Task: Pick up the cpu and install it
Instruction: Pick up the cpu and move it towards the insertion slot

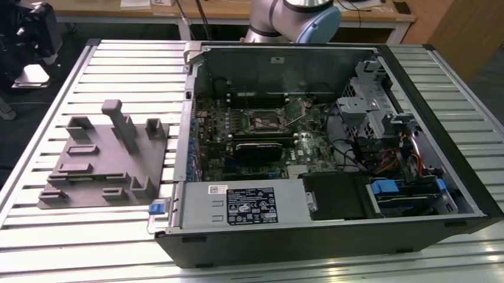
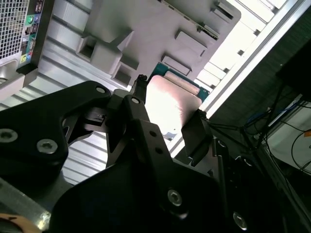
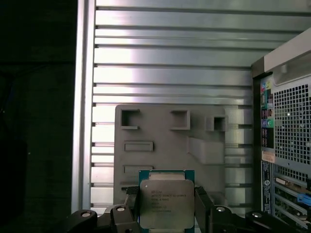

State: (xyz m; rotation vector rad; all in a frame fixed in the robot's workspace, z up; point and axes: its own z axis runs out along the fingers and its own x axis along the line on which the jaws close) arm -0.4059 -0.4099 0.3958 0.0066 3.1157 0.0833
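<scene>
1. The end effector (image 3: 166, 208) is clamped on the cpu (image 3: 166, 196), its fingers (image 3: 201, 206) covering two opposite edges.
2. The cpu is held up clear of the gray fixture (image 3: 160, 145) on the bench (image 3: 170, 73).
3. In the exterior view, the arm (image 1: 295, 17) is cut off at the far edge, beyond the case (image 1: 315, 236).

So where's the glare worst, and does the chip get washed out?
Second wrist view: glare bleaches the chip, gripped in the end effector. First wrist view: the chip is evenly lit, and the table slats shine. Exterior view: the computer case interior is darker than the table.
</scene>
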